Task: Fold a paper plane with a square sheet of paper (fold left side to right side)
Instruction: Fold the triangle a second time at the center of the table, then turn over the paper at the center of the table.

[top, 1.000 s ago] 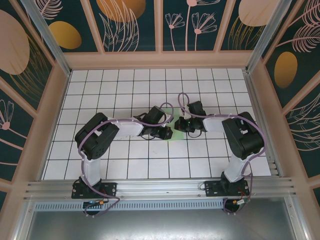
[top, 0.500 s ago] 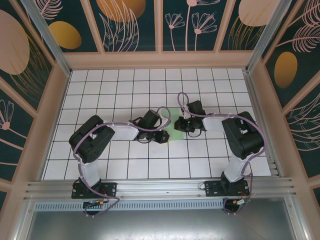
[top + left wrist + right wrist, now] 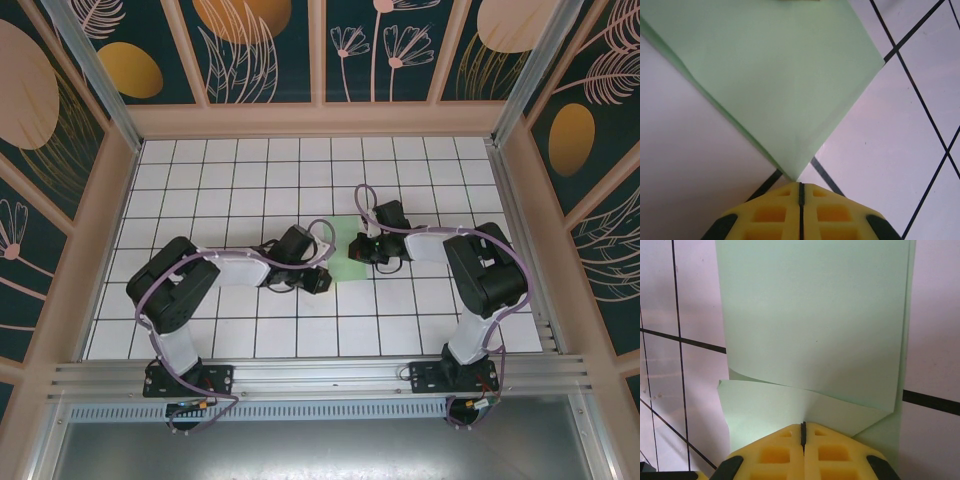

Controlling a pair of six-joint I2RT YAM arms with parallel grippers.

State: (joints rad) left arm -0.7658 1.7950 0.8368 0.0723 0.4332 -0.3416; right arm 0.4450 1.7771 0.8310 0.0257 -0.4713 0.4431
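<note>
Progress: the paper (image 3: 346, 265) lies mid-surface (image 3: 250, 170) between the two claws, flat on the tiles. From the top cam it reads as a narrow strip, not a full square, and the R wrist cam shows two layers, the top one not quite matching the lower one along the right edge. So I judge the left-to-right fold is laid over, roughly. It's not tidy, though: near the R claw (image 3: 360, 250) one layer bows up in a curved flap, and I can't see a pressed crease. No nose folds, no wings, nothing dart-shaped yet, so most of the plane is left to do.

L arm (image 3: 230, 265): elbow swung out left, forearm running right and low, L claw (image 3: 320, 281) at the paper's near-left corner. On its wrist cam the yellow pads (image 3: 785, 210) are together, only a thin seam between them, and the paper's corner tip sits just ahead of them. It doesn't look held.

R arm (image 3: 440, 240): elbow out right, forearm reaching left, claw on the paper's right side. Its pads (image 3: 780, 455) are closed too, right at the paper's edge with the lower layer passing under them. Can't tell if a layer is pinched in the seam or just pressed down.
</note>
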